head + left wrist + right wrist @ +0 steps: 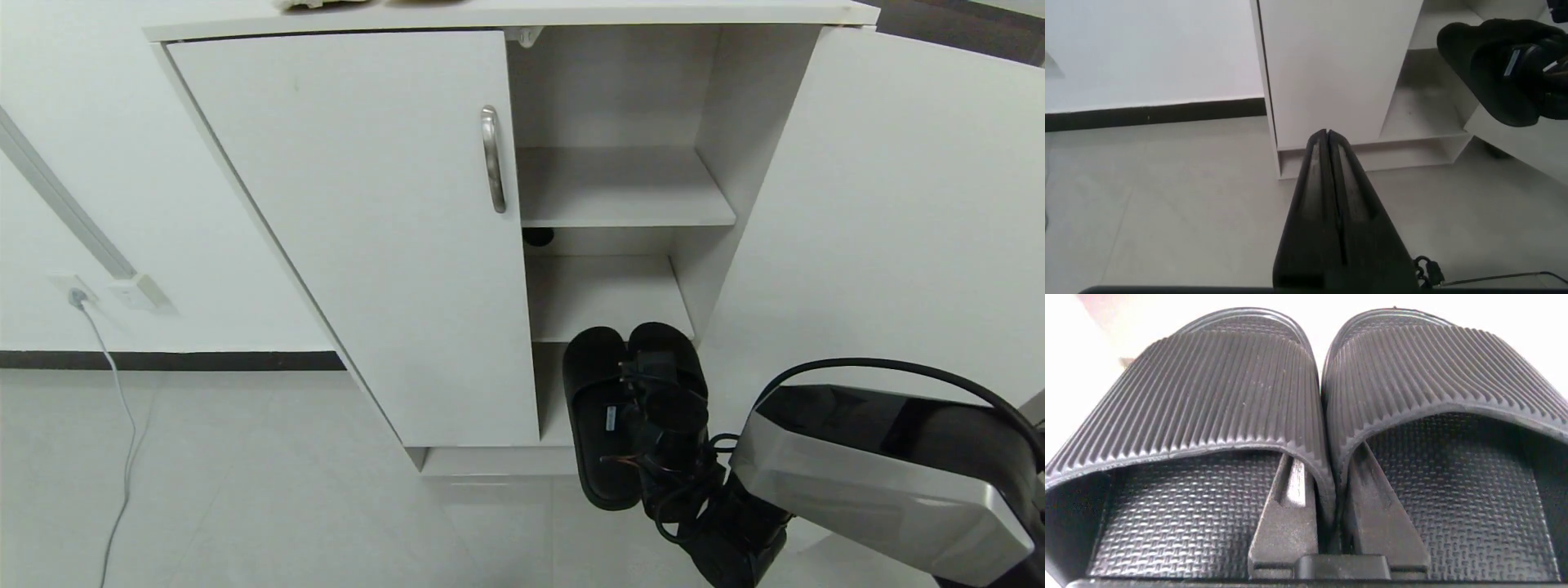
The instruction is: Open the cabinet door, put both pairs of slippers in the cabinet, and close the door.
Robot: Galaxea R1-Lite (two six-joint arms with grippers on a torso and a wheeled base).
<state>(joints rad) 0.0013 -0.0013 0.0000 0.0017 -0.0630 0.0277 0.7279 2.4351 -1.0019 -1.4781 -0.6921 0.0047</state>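
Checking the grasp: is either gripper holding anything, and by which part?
The right gripper pinches the slippers by their touching inner sides, under the straps; the left gripper, shut, holds nothing.

A: Head view: from high, facing forward and down at the open cabinet (343,245), fairly near.
B: Left wrist view: low, along the left gripper (1327,135) toward the cabinet base. Right wrist view: very close on the black slippers (1306,400), shared by all three.

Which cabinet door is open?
The right door, swung wide and baring the shelves. The left door, the one with the metal handle, sits shut across its half.
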